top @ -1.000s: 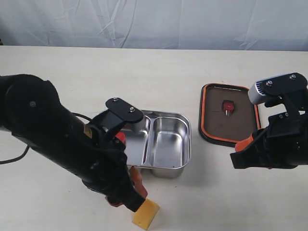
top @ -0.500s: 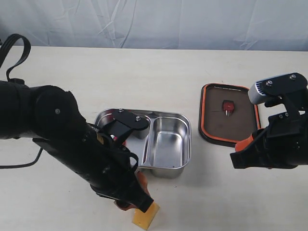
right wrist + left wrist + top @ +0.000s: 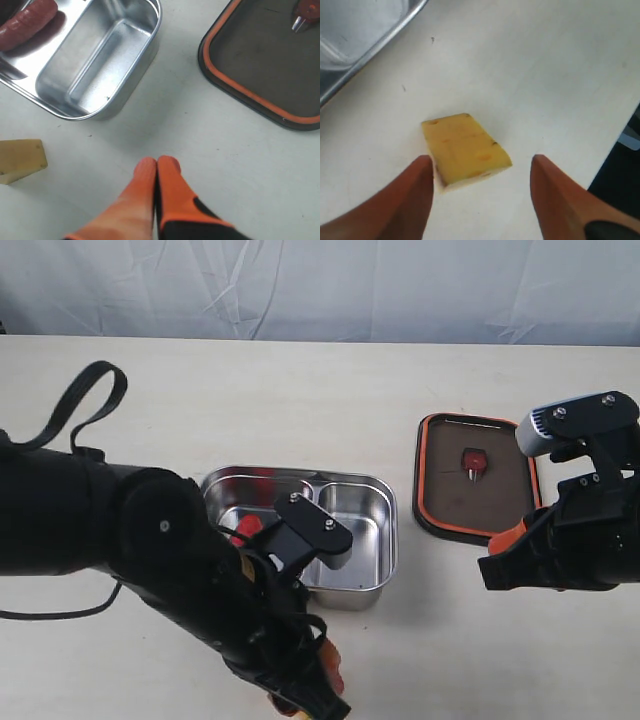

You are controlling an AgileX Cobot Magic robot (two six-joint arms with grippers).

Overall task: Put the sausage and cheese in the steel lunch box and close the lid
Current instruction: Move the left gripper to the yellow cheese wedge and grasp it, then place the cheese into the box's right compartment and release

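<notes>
- Left arm has swung lower and further right in the exterior view since 1 s ago; it now covers the cheese there. Right arm has not moved.
- Left gripper (image 3: 480,164) is spread wide, holding nothing, with 1 finger on each side of the cheese (image 3: 465,150).
- Cheese lies flat on the table (image 3: 300,390), near the box (image 3: 386,540) but outside it. One finger (image 3: 415,185) sits right at its corner; cannot tell if it touches.
- Right gripper (image 3: 157,167) is clenched on nothing, hanging over bare table between the box and lid (image 3: 450,495).
- Sausage (image 3: 27,22) is already in 1 of the box's 2 compartments, the left one in the exterior view; the other looks empty.
- Lid lies seal-up on the table right of the box, apart from it, valve (image 3: 472,460) showing.
- Step in hand, my read: grab the cheese.
- To do it well: shift slightly so the wedge sits centred between the fingers, go low, and close on the flat sides, not the tapered corner, or it may squirt out.
- After that, likely lift clear of the rim and drop it in the free compartment.
</notes>
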